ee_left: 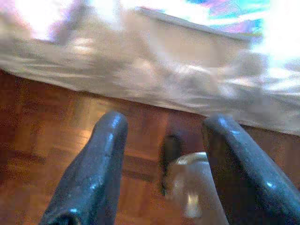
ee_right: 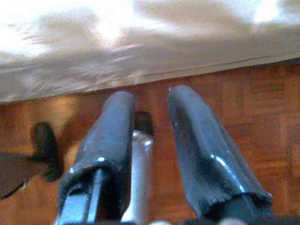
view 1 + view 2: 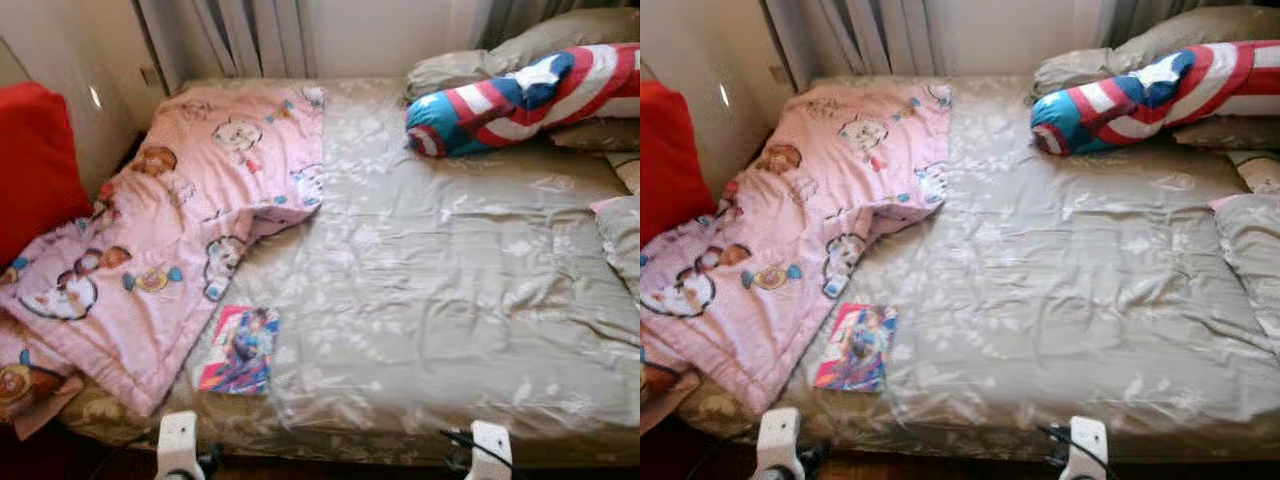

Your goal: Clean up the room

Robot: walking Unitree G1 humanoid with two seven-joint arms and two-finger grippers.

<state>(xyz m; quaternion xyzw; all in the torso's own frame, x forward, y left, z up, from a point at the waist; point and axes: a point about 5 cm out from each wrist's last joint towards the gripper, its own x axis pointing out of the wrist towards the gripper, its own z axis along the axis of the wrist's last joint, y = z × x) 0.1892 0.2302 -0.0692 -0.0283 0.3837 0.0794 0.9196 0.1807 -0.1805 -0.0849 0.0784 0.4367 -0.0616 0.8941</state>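
One big bed takes up most of what we see, its grey-beige floral cover rumpled and running right up to the curtains at twelve o'clock. Over at nine o'clock we've got a pink cartoon-print quilt heaped across the bed's left side, its near corner spilling toward seven o'clock. Up at two o'clock lies a bolster pillow in red, white and blue stripes with a star, resting against grey pillows behind it. At the far nine o'clock edge sits a red cushion, pressed up beside the quilt. Down at seven o'clock a colourful book lies flat on the cover, just beside the quilt's hem. We're holding both arms low at the foot of the bed, above wooden parquet floor: the left gripper has its fingers spread apart with nothing between them, and the right gripper is likewise parted and empty.
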